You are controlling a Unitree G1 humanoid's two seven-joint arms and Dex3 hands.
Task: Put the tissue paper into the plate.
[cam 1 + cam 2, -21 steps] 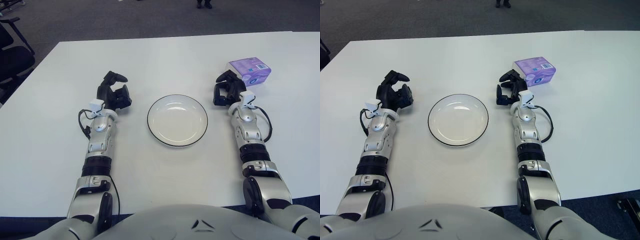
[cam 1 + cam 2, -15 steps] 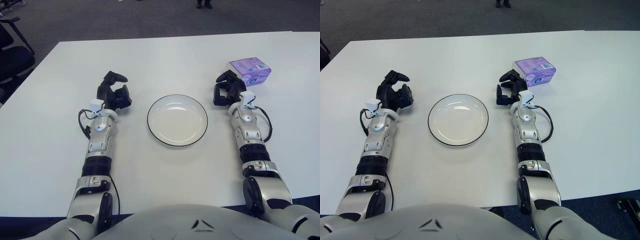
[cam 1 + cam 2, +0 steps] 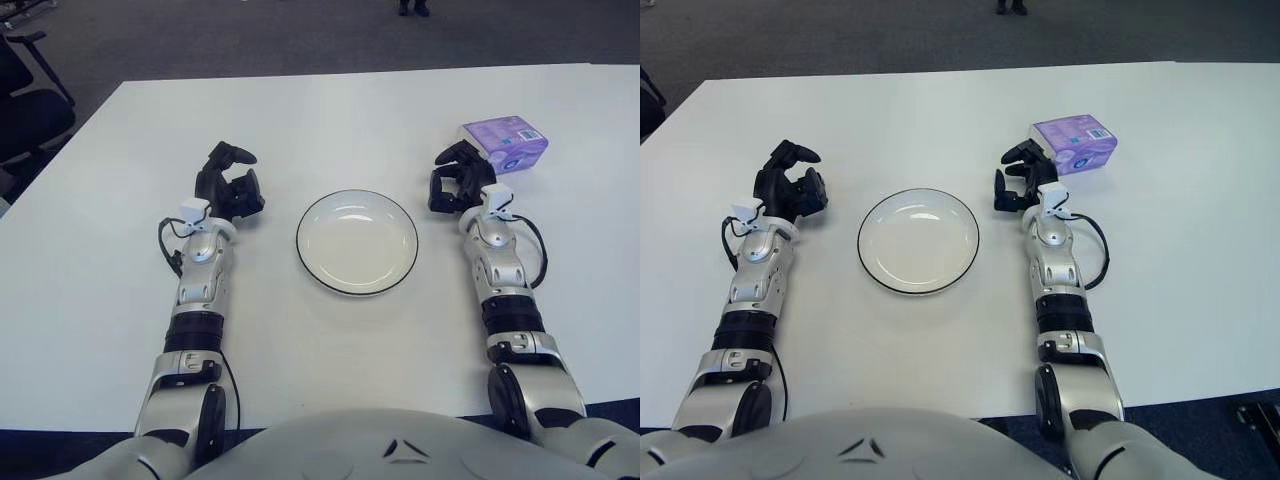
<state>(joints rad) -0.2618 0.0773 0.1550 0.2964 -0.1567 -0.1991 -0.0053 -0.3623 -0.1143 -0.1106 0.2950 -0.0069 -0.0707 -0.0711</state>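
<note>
The small purple plastic-wrapped tissue pack (image 3: 505, 143) lies on the white counter (image 3: 330, 110) toward its far right, well apart from the round white plate with a dark rim (image 3: 357, 241) at the centre. The right robot hand (image 3: 457, 180) sits just beside the pack, fingers loosely curled, gripping nothing. The left robot hand (image 3: 229, 184) rests left of the plate, fingers relaxed and empty.

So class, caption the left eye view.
Right hand beside the tissue pack, plate empty, left hand parked.
</note>
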